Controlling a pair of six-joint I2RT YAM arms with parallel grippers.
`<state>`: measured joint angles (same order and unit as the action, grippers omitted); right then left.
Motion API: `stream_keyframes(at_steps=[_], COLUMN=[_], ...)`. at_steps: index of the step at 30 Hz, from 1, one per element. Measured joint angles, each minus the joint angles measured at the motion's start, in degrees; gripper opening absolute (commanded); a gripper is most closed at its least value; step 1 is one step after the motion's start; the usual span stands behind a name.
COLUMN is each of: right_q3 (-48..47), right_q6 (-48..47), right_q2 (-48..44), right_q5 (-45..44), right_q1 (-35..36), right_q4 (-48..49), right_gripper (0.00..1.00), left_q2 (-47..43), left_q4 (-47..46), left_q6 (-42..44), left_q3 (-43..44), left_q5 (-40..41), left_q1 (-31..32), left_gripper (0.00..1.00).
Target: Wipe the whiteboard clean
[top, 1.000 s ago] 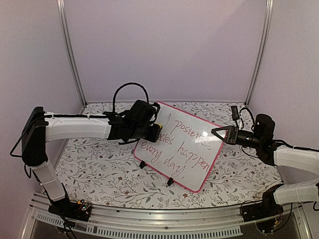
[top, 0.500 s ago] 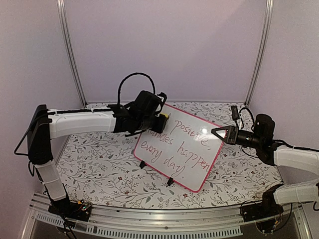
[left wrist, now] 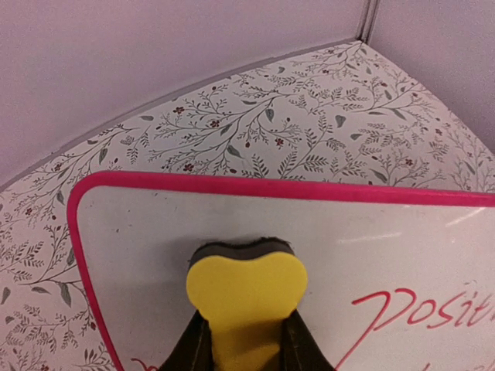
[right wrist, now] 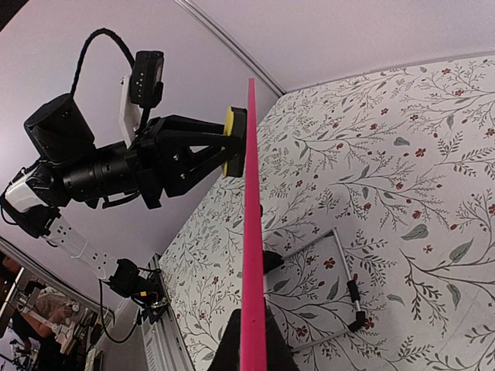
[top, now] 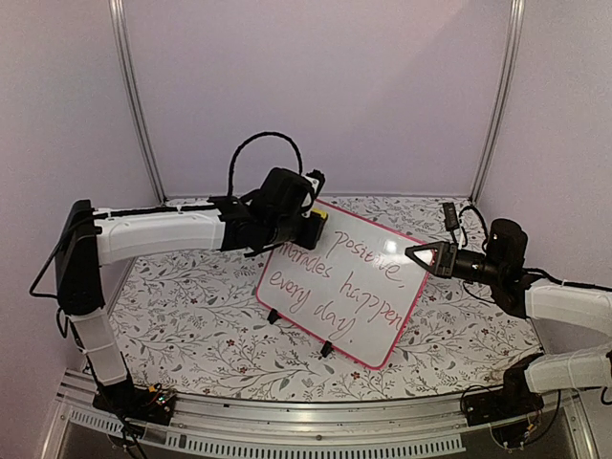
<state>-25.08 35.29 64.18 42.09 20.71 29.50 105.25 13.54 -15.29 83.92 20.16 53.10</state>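
On the table (top: 191, 325): whiteboard (top: 346, 287), standing, red writing. Left gripper (top: 311, 229) clamps yellow eraser (left wrist: 246, 297) against its upper corner; right gripper (top: 413, 253) pinches its side edge.

I log two arms: left arm (top: 158, 234), elbow raised, forearm stretched level toward the middle, left gripper (top: 308, 228) clamped on the yellow eraser (left wrist: 246, 290) — right arm (top: 564, 304), folded low, wrist pointing inward, right gripper (top: 418, 254) pinched tight on the whiteboard (top: 354, 287) edge.
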Motion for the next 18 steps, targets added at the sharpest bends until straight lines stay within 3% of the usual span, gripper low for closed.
stream_keyframes(at_steps=[10,18], right_q3=[0.0,0.0], right_q6=[-0.07,1.01], right_q2=[0.02,0.2], right_q5=[-0.04,-0.66], right_q1=[0.13,0.13], right_q4=[0.09,-0.26], right_gripper=[0.0,0.0], left_q2=[0.61,-1.38], left_q4=[-1.16,-5.84], left_q6=[0.0,-3.1], left_q3=[0.59,-7.17], left_q5=[-0.17,-0.5], left_q1=[0.0,0.04], left_gripper=[0.0,0.0])
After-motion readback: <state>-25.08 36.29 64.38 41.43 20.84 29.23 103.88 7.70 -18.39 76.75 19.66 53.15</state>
